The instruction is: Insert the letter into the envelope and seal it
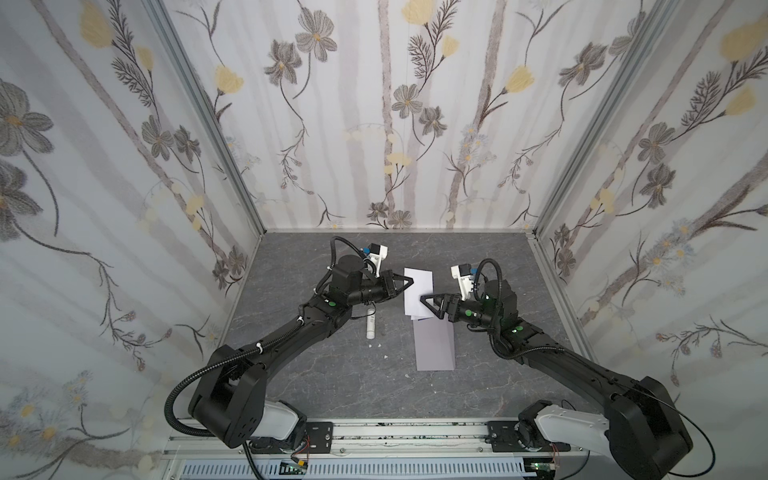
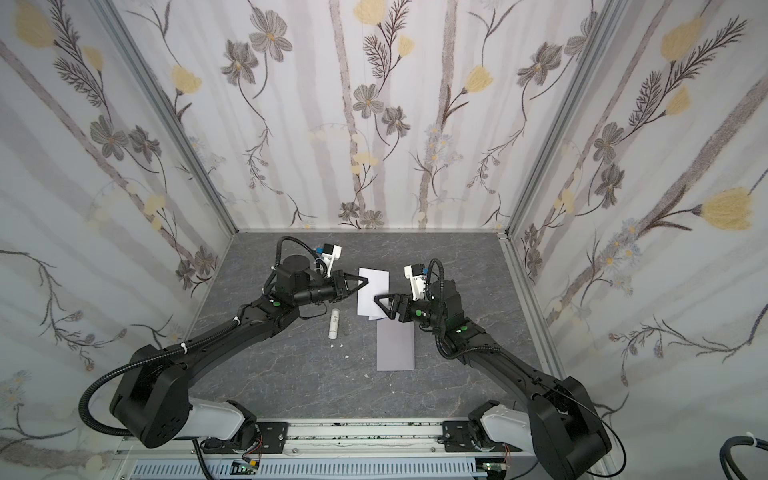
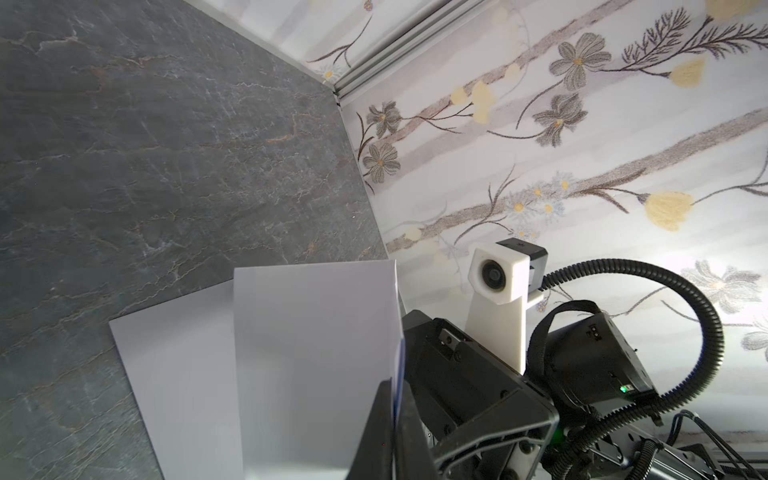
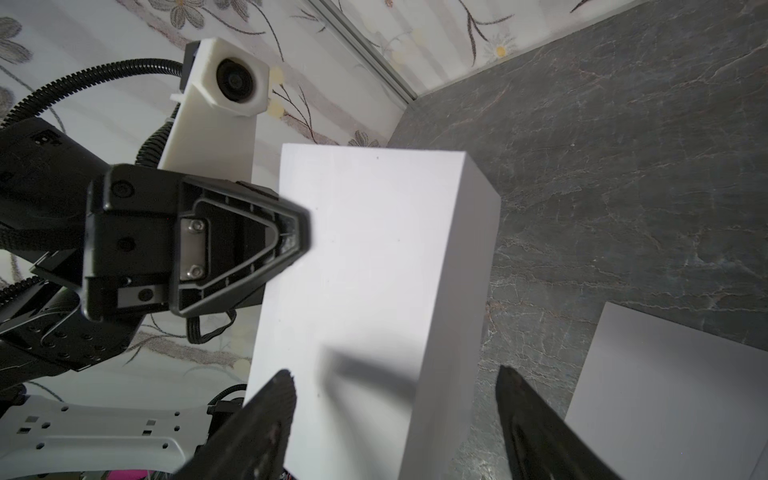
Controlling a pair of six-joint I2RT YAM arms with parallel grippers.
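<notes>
Letter (image 1: 412, 302): white, folded, in middle of worktop (image 1: 332, 386), on far side of envelope (image 1: 434, 349). 
Left tool (image 1: 409, 282): clamped on left edge of letter. In left wrist view one panel stands up, other lies flat. 
Right tool (image 4: 395, 390): at right side of letter, jaws wide apart, holding nothing. 
Envelope: flat, grey-lavender. Far end meets near end of letter; overlap or only touch, cannot tell. 
Glue stick (image 1: 370, 322): left of envelope, apart from it, partly under left arm.
</notes>
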